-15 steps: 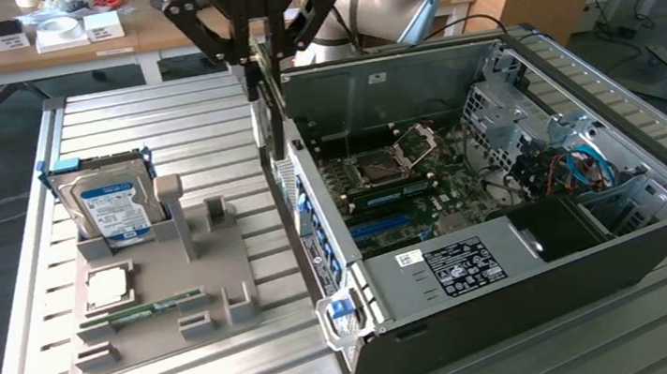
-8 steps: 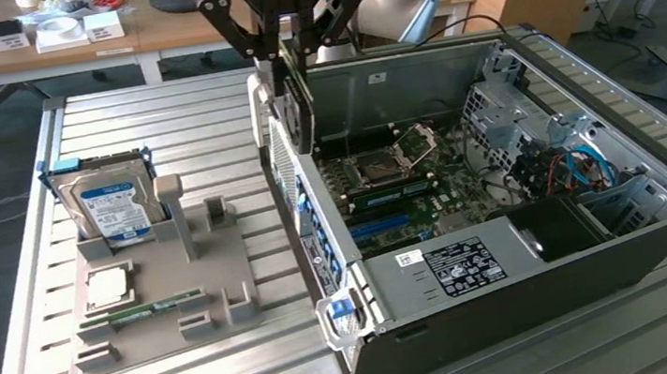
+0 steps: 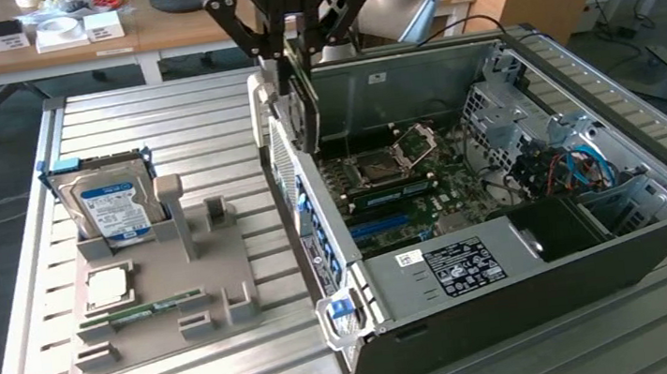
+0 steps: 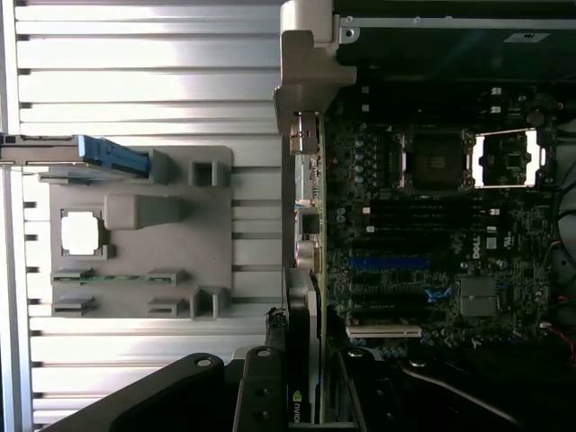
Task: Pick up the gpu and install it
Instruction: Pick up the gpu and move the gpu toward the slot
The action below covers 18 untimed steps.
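The gpu (image 3: 302,106) hangs upright and edge-on in my gripper (image 3: 294,59), its pale metal bracket facing the exterior view's left. It sits just above the rear wall of the open computer case (image 3: 507,271), beside the motherboard (image 3: 397,189). In the wrist view the gpu (image 4: 312,315) shows as a thin edge between my black fingers (image 4: 261,387), lined up along the case's rear edge beside the motherboard (image 4: 405,234) and its blue slot (image 4: 389,263). My gripper (image 4: 310,387) is shut on the card.
A grey fixture (image 3: 213,286) on the slatted metal table holds a blue-labelled hard drive (image 3: 116,202), a CPU (image 3: 108,286) and a green RAM stick (image 3: 147,310). A wooden desk with small items stands behind. Cables and drive cages fill the case's far side.
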### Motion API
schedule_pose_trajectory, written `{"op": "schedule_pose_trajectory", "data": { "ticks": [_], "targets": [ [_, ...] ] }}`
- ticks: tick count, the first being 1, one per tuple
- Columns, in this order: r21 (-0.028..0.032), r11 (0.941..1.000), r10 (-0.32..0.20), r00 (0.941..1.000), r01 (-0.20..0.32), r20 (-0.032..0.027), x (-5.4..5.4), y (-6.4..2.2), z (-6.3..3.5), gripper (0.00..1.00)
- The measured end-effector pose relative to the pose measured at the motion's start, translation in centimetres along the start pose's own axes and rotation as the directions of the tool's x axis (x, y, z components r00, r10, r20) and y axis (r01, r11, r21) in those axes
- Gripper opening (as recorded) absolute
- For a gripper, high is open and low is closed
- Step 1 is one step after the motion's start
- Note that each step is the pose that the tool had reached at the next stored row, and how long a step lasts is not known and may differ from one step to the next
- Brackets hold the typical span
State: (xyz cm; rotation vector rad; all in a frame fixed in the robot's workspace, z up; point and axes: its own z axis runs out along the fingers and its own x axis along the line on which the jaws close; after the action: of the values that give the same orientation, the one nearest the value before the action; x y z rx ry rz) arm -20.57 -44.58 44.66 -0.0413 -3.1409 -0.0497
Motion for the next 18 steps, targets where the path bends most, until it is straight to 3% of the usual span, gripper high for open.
{"op": "schedule_pose_trajectory", "data": {
  "ticks": [18],
  "targets": [
    [-0.0012, 1.0000, 0.000, 1.0000, 0.000, 0.0000, -8.0, 0.24, 0.00, 0.27]
  ]
}}
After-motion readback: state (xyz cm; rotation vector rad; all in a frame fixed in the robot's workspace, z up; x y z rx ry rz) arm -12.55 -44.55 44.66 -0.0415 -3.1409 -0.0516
